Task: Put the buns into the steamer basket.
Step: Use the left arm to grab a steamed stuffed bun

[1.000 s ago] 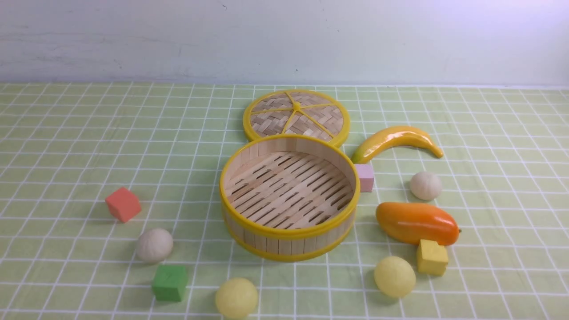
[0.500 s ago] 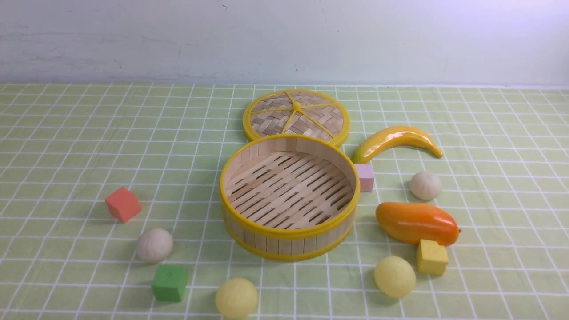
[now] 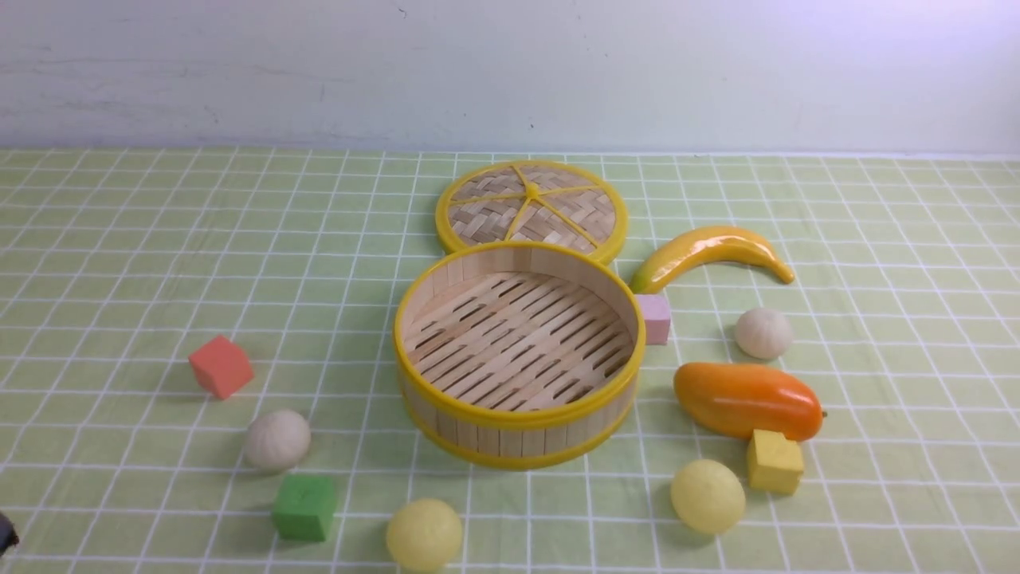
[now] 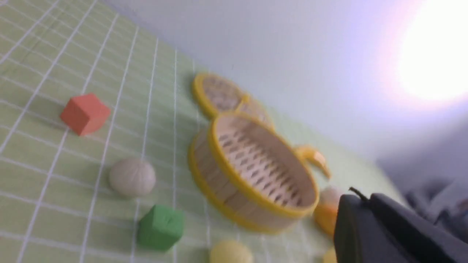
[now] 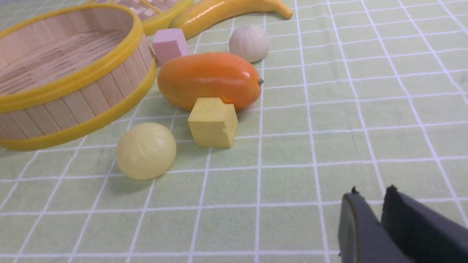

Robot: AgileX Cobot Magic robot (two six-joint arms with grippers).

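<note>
We judge that nothing of the task is done yet. The round bamboo steamer basket (image 3: pixel 518 421) with yellow rims stands open, and its slatted floor is bare. All four buns lie on the cloth outside it. One off-white pleated bun (image 3: pixel 276 438) sits well to the basket's left, on the near side. The other off-white pleated bun (image 3: pixel 763 333) lies to its right, past the small pink cube (image 3: pixel 655 317) that touches the basket's wall. One smooth pale yellow bun (image 3: pixel 424 534) rests just in front of the basket, and the second pale yellow bun (image 3: pixel 707 495) lies in front and to the right.

So four pickups and four drops are left. The left gripper (image 4: pixel 360 200) has its jaws together on nothing, with only a dark sliver of it showing at the front view's edge. The right gripper (image 5: pixel 371 197) is low over the cloth, well to the right of the basket and holding nothing. Its tips stand close with a notch between them, and we cannot tell whether they meet.

The surface is a pale green tablecloth (image 3: pixel 119 239) with a white grid, lying flat. Behind the basket and touching it is the flat woven lid (image 3: pixel 530 207). A yellow toy banana (image 3: pixel 709 251), a glossy orange mango (image 3: pixel 745 399) and a yellow cube (image 3: pixel 774 461) crowd the basket's right side, and a red cube (image 3: pixel 221 366) and a green cube (image 3: pixel 304 506) lie on its left. Behind everything is a plain pale wall (image 3: pixel 510 72).
</note>
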